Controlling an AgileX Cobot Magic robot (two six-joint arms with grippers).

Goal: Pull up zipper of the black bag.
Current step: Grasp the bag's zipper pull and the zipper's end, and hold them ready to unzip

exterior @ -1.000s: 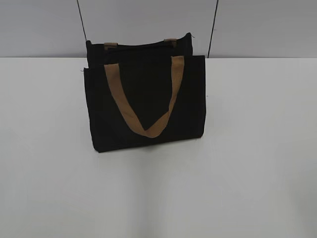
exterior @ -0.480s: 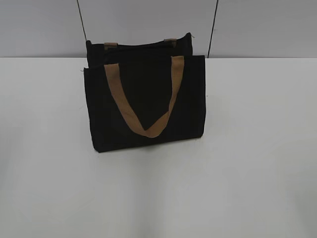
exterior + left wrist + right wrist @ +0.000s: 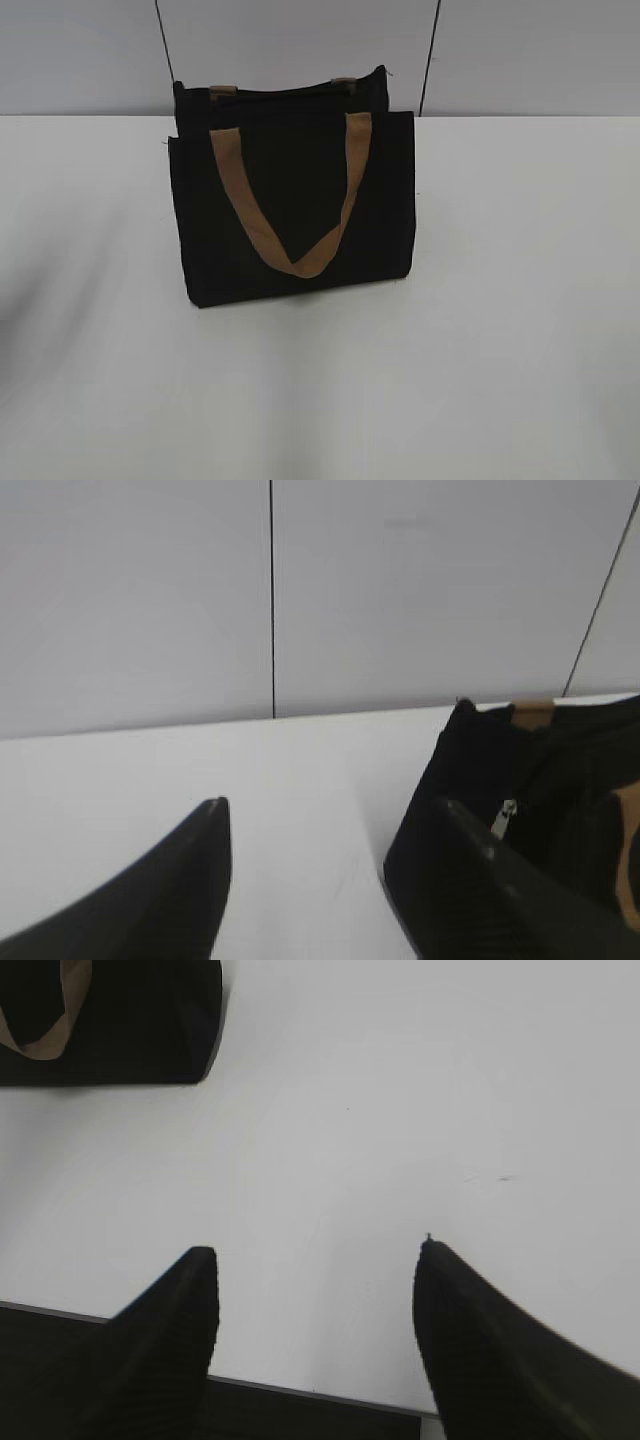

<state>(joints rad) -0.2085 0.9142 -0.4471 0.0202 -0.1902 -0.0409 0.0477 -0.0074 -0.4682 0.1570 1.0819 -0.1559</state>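
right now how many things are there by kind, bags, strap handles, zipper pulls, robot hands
black bag: 1
tan strap handles: 2, the rear one showing only its ends
zipper pull: 1
left hand and right hand, both open: 2
total: 6

black bag [image 3: 292,205] upright, tan handle hanging; silver zipper [image 3: 503,818] pull at end.

From the left wrist, the black bag [image 3: 470,810] runs off the frame's right edge, while the right wrist catches only a corner, upper left.
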